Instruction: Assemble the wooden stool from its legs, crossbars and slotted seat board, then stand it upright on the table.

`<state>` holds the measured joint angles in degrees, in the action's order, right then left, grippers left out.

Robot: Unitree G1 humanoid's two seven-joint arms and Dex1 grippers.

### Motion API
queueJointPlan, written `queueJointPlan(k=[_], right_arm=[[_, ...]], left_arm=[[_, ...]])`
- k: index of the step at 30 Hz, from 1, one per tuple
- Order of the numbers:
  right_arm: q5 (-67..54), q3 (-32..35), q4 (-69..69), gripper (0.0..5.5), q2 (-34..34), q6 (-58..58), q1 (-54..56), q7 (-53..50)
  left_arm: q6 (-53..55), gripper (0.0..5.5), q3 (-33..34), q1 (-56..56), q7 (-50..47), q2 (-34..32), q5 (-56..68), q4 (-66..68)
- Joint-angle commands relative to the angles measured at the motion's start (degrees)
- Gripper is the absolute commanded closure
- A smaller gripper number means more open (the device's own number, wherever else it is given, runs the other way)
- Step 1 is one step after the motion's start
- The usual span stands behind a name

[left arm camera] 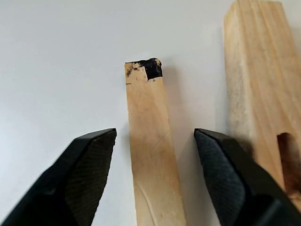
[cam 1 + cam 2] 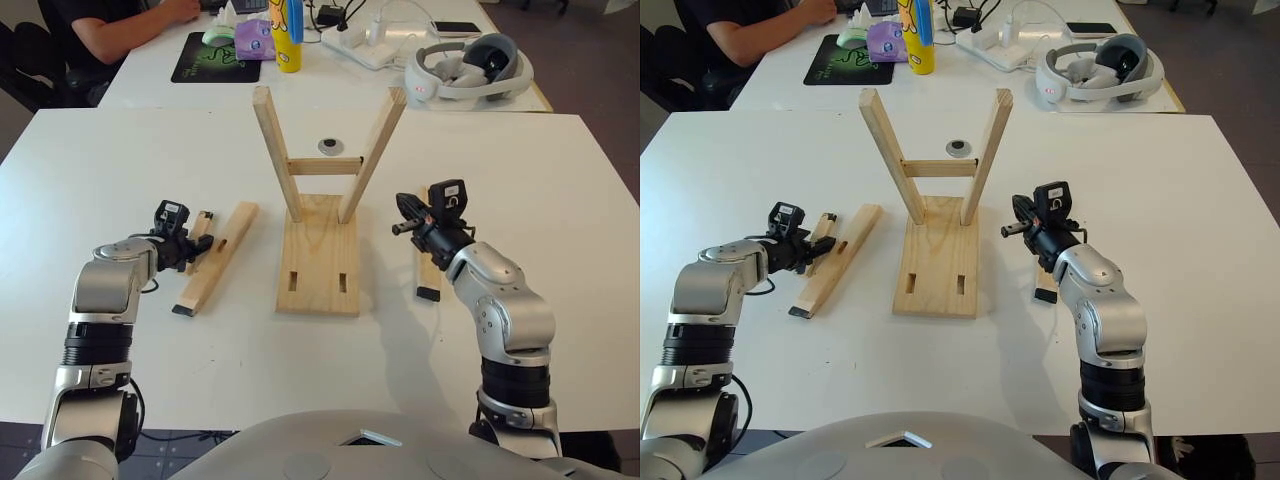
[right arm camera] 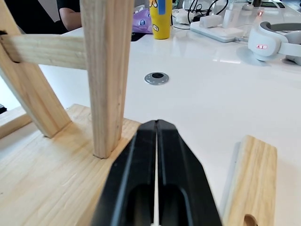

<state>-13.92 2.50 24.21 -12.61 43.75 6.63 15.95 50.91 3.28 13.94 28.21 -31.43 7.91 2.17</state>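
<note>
The slotted seat board [image 2: 318, 262] lies flat mid-table. Two legs [image 2: 275, 150] stand in its far end, leaning apart and joined by a crossbar [image 2: 322, 166]. Left of it lie a loose leg [image 2: 220, 258] and a short crossbar [image 1: 149, 141] with a black-marked end. My left gripper [image 1: 155, 134] is open, its fingers [image 1: 89, 174] on either side of that short crossbar without touching it. My right gripper [image 3: 156, 123] is shut and empty, hovering just right of the board near the right standing leg [image 3: 107, 70]. Another loose leg [image 2: 428, 275] lies under my right arm.
A metal cable grommet [image 2: 331, 146] sits in the table behind the stool. On the table beyond are a headset [image 2: 468, 72], a yellow bottle [image 2: 288, 35], a power strip [image 2: 365, 45] and a black mat [image 2: 205, 58]. White table stretches in front of the board.
</note>
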Motion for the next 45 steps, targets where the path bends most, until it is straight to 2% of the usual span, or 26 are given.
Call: queueJointPlan(k=[1,11,15,19,22,25,29,32,35,39,45], right_arm=[[0.0,-0.3,0.5,5.50,-0.3,0.2,0.6,-0.7],[0.0,0.3,0.3,5.50,-0.8,-0.2,1.2,-1.2],[-0.2,1.1,0.3,5.50,-1.4,-1.0,0.9,-0.9],[-7.7,2.9,4.1,5.50,-3.2,3.3,-3.8,5.1],[-19.0,7.6,8.5,5.50,-3.4,9.1,-7.7,9.5],[-34.0,11.2,13.9,5.02,-0.8,13.2,-9.6,10.8],[-47.5,11.2,16.3,4.38,0.7,15.6,-8.9,7.1],[-55.2,10.3,15.5,4.00,3.4,14.0,-4.7,0.1],[-60.2,9.4,14.6,3.59,6.0,11.0,0.0,-7.8],[-62.7,8.2,12.8,2.91,5.9,8.1,4.2,-14.1],[-67.2,5.6,10.9,2.86,6.2,4.9,7.1,-19.4]], left_arm=[[0.6,2.74,-0.2,-1.2,0.0,-0.5,0.0,2.3],[-1.8,4.04,0.1,-1.1,0.0,-0.7,0.4,5.2],[-6.6,4.17,2.4,-0.8,-0.7,0.3,1.3,4.8],[-17.2,4.17,8.0,-0.8,2.5,2.6,7.4,-5.1],[-23.8,4.17,15.0,-0.4,5.3,3.6,15.6,-16.2],[-27.0,4.17,17.8,-1.6,6.8,3.1,20.4,-25.3],[-26.3,4.17,13.6,-5.9,6.9,3.4,22.9,-35.6],[-26.7,4.17,7.1,-6.1,5.7,4.6,21.2,-39.6],[-27.3,4.17,1.3,-4.6,2.2,7.1,18.1,-40.9],[-29.7,4.17,-4.1,-5.2,-2.0,9.3,12.0,-41.2],[-33.5,4.17,-10.0,-7.8,-3.5,10.8,6.2,-40.6]])
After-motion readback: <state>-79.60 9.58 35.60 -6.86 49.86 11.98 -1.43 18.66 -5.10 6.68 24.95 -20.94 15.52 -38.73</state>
